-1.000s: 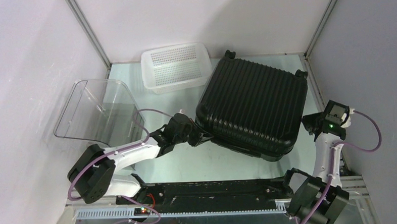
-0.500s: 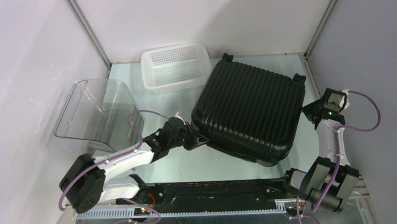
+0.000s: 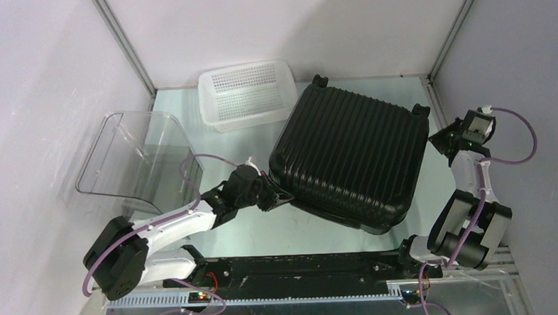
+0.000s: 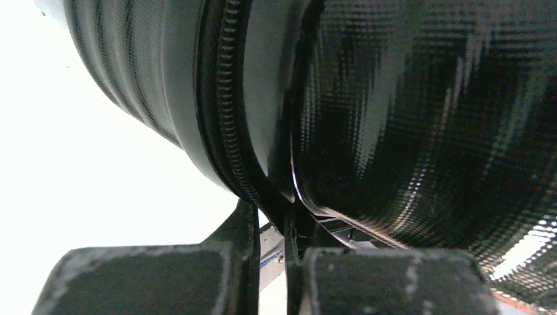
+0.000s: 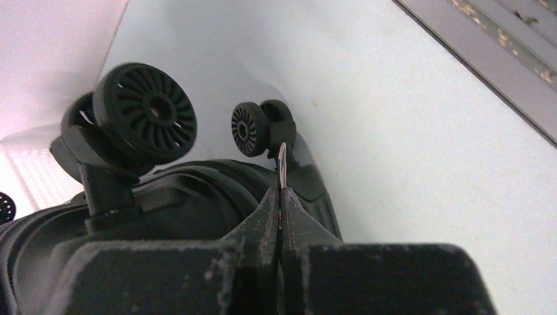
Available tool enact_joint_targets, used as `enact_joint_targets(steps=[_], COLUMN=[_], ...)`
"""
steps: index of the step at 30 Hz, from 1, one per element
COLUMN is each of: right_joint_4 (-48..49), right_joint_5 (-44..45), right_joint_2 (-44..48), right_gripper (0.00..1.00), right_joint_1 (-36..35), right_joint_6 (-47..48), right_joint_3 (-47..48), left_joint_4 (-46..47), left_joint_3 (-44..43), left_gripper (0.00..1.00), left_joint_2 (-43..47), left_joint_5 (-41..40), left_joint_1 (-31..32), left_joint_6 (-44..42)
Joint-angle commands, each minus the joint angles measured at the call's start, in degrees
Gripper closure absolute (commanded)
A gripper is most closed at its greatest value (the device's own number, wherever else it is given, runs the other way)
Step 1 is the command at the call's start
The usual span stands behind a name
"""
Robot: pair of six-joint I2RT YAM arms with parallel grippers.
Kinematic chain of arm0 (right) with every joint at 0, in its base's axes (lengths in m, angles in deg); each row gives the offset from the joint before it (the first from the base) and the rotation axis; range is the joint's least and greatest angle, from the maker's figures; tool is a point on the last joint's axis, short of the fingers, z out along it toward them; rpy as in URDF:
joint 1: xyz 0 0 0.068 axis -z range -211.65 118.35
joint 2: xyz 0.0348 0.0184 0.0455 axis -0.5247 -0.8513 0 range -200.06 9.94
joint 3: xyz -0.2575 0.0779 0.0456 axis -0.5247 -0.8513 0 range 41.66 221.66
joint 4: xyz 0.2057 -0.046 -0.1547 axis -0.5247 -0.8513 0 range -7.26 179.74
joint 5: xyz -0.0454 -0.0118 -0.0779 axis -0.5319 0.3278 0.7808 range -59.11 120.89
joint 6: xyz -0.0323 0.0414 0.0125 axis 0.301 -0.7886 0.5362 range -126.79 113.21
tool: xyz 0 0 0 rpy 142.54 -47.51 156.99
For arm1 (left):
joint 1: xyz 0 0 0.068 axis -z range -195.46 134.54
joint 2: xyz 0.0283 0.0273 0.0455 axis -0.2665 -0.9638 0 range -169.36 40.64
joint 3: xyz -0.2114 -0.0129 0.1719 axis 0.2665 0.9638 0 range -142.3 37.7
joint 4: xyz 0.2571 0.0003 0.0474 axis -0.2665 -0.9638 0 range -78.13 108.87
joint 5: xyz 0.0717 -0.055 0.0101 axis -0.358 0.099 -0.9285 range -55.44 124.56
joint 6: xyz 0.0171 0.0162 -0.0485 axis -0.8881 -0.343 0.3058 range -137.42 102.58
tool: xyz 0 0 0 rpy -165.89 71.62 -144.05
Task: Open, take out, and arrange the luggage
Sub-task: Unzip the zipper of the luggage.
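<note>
The luggage [image 3: 351, 158], a ribbed black hard-shell suitcase, lies flat and askew on the table, its wheels [image 5: 146, 113] toward the back. My left gripper [image 3: 278, 196] is at its near left edge. In the left wrist view the fingers [image 4: 246, 230] stand almost together round the rim below the zipper [image 4: 226, 98], shut on the luggage [image 4: 427, 98]. My right gripper [image 3: 440, 138] is at the far right corner by the wheels. Its jaws [image 5: 281, 190] are shut on a thin metal tab [image 5: 282, 161], seemingly a zipper pull, sticking out past the tips.
A white perforated basket [image 3: 248, 95] stands at the back, touching the luggage's far left corner. A clear plastic bin [image 3: 141, 156] sits on the left beside my left arm. Walls close in the table on three sides, with a metal rail [image 5: 486, 59] along the right.
The luggage has slid and turned a little to the left with my left gripper on it. My right gripper has travelled along the right side toward the back corner.
</note>
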Motion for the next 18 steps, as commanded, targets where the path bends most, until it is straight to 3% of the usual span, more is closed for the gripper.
enact_joint_targets(steps=[1, 13, 16, 17, 18], right_joint_4=[20.1, 32.1, 19.4, 15.0, 6.0], right_joint_5=[-3.8, -18.2, -17.9, -16.5, -14.3], right_joint_2=[-1.9, -14.7, -16.7, -17.3, -17.4], right_gripper=[1.0, 1.0, 1.0, 0.95, 0.82], right_joint_1=[2.1, 0.0, 0.1, -0.2, -0.6], right_joint_6=[4.0, 10.0, 8.0, 7.6, 7.7], right_joint_3=[6.8, 12.9, 19.1, 22.8, 24.4], left_joint_4=[-4.3, -6.8, -8.6, -10.2, -11.0], left_joint_3=[-1.6, -4.6, -6.1, -7.5, -8.3], left_gripper=[1.0, 1.0, 1.0, 1.0, 1.0], left_joint_2=[1.5, 0.4, -0.2, -1.0, -1.3], left_joint_5=[9.6, 12.2, 12.5, 12.6, 12.7], left_joint_1=[1.7, 1.4, 1.2, 1.0, 0.8], left_joint_6=[-20.5, -21.6, -22.8, -23.9, -24.5])
